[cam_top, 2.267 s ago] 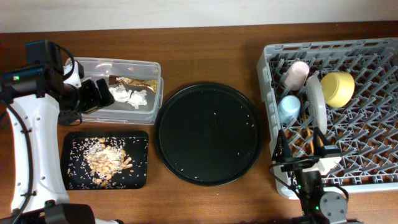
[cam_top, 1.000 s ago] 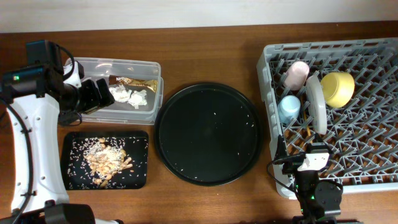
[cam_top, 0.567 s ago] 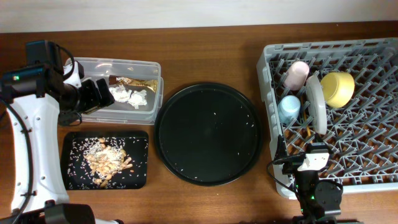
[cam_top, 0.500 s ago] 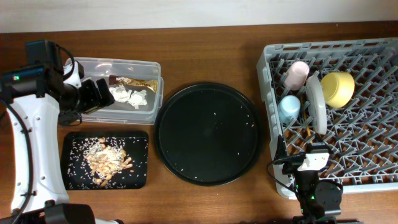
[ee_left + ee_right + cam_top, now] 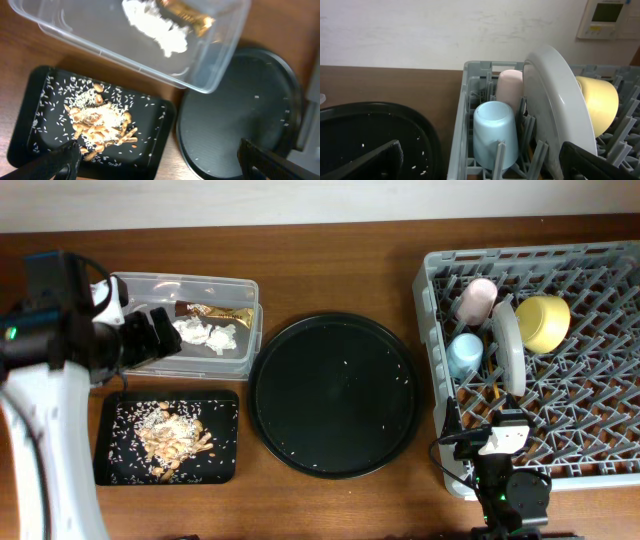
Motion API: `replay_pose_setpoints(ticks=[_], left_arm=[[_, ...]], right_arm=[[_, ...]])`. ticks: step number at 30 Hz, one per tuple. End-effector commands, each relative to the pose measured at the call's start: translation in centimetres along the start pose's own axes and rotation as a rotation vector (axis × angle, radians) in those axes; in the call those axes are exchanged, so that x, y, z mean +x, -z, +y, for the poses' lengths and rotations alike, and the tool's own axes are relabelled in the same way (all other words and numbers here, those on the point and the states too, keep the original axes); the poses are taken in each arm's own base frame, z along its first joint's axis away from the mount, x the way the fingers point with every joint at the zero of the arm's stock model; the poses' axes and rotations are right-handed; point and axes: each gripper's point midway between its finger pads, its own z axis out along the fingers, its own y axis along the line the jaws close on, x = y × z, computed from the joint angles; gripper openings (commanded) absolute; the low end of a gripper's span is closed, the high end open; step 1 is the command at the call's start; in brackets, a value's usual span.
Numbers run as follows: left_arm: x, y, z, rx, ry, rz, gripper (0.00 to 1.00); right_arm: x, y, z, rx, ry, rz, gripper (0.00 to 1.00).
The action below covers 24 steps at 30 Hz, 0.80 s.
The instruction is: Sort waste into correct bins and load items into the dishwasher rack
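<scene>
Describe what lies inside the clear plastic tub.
Crumpled white tissue and a brown-and-gold foil wrapper lie inside the clear plastic tub. Its left end is hidden overhead by the left hand.

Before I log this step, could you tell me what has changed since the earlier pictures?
The right gripper, open, sank and tilted over the near edge of the dishwasher rack. The left arm rose slightly, its open left gripper still by the clear tub. Nothing was grasped or released. Everything else stayed put.
</scene>
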Motion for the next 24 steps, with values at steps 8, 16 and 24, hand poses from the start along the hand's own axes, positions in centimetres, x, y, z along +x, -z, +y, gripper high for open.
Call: replay_pose_setpoints(ticks=[8, 16, 24], left_arm=[[8.2, 7.2, -3.1, 0.076, -0.203, -0.237, 0.99], [13.2, 2.1, -1.4, 0.18, -0.243, -0.461, 0.99], [10.6, 0.0, -2.3, 0.311, -0.285, -0.911, 0.99]], right_arm=[[0.2, 0.0, -0.2, 0.008, -0.01, 0.002, 0.98], [0.2, 0.0, -0.2, 0.008, -0.01, 0.002, 0.98], [0.2, 0.0, -0.2, 0.008, -0.01, 0.002, 0.98]])
